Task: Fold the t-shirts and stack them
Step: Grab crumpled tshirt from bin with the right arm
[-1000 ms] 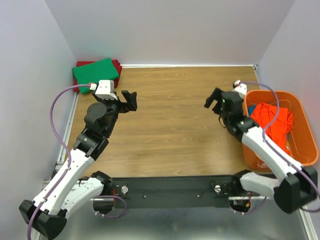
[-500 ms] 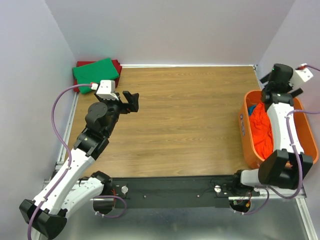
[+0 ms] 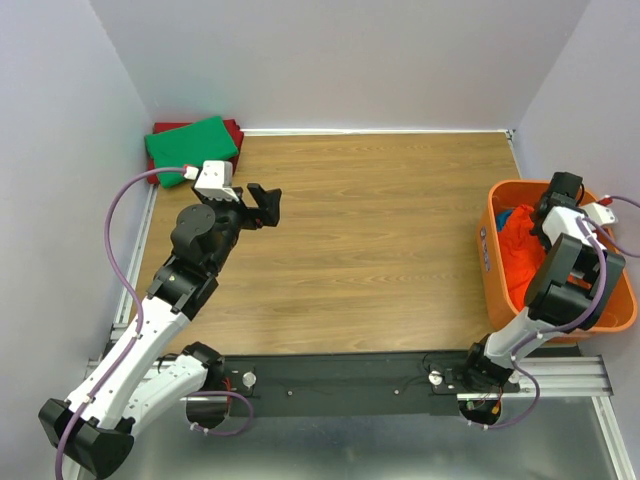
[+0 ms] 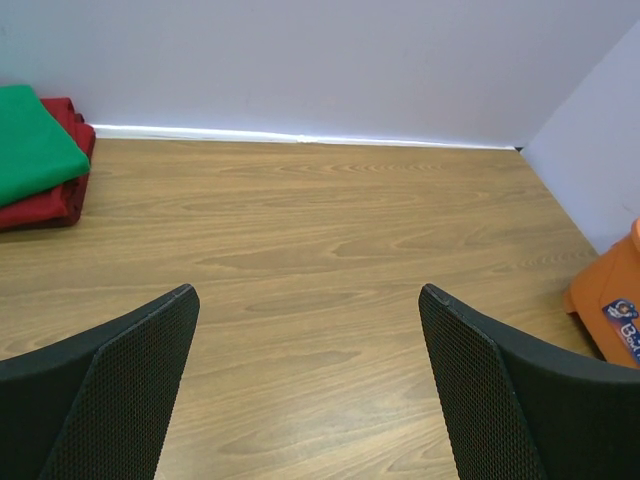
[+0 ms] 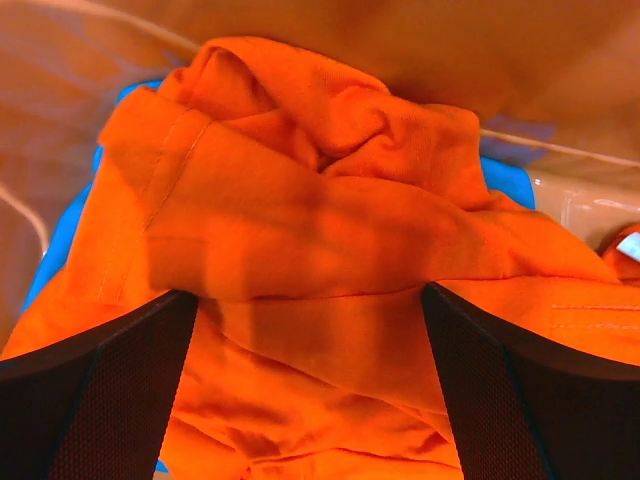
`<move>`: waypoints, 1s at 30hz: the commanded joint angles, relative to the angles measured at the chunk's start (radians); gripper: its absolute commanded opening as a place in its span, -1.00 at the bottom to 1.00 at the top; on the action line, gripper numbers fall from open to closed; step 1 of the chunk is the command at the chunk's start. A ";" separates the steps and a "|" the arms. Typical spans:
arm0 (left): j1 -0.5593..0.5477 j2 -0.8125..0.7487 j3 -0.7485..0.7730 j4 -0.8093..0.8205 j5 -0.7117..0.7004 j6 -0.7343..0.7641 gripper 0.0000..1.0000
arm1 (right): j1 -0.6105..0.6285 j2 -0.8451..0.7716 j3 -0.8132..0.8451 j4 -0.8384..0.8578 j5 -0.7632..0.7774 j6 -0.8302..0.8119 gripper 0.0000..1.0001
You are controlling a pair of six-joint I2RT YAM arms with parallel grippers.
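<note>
Matt, creased cloth of the orange t-shirt (image 5: pixel 320 220) filled a glossy plastic basket (image 3: pixel 488 270); the table (image 3: pixel 360 230) showed smooth wood grain.

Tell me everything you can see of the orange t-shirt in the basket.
The orange t-shirt is bright soft cloth, unfolded and crumpled into bunched folds, a stitched hem showing. It lies in the orange basket, over a blue t-shirt peeking out beside it. The right gripper hangs open close above it; contact cannot be told.

Found the green t-shirt (image 3: pixel 192 143) folded flat atop the folded dark red t-shirt (image 4: pixel 40 208) at the surface's (image 3: pixel 370 230) far-left corner. Found the orange t-shirt (image 5: pixel 320 230) crumpled over the teal blue t-shirt (image 5: pixel 62 232) inside the basket (image 3: pixel 497 300).
</note>
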 commanded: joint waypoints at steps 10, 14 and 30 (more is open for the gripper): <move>0.000 0.023 0.014 0.002 0.037 -0.008 0.97 | -0.003 0.006 -0.031 0.061 0.018 0.098 -0.39; 0.000 0.028 0.016 0.001 0.035 -0.008 0.97 | -0.003 -0.058 -0.009 0.061 -0.030 0.038 -0.98; 0.002 0.025 0.017 0.002 0.044 -0.002 0.97 | -0.003 -0.425 0.186 0.051 -0.344 -0.220 -0.99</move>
